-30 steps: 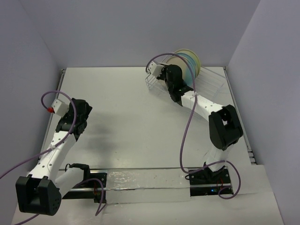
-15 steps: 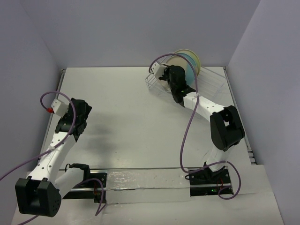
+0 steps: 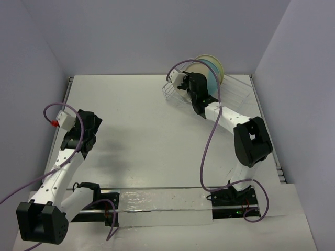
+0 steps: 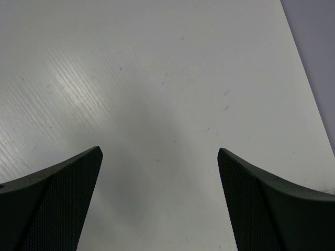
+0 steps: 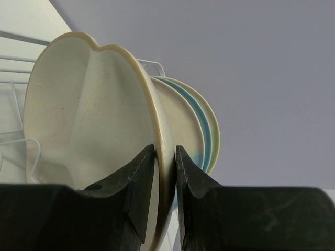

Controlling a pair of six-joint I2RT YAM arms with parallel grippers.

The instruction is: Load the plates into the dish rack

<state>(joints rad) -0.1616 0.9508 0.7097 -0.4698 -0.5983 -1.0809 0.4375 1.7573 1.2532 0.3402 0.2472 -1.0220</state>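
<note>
The white wire dish rack stands at the table's far right. Several plates stand upright in it. In the right wrist view, my right gripper is shut on the rim of a cream divided plate, which stands upright at the rack's near end. Behind it stand a cream and pale blue plate and a pale green one. My right gripper also shows from above. My left gripper is open and empty over bare table. No dark blue leaf dish is in view.
Thin white rack wires show left of the held plate. Purple walls close the table on the left, back and right. The arm bases and purple cables lie along the near edge.
My right gripper has moved a little farther toward the rack with the cream plate. My left arm has stayed in the same place.
</note>
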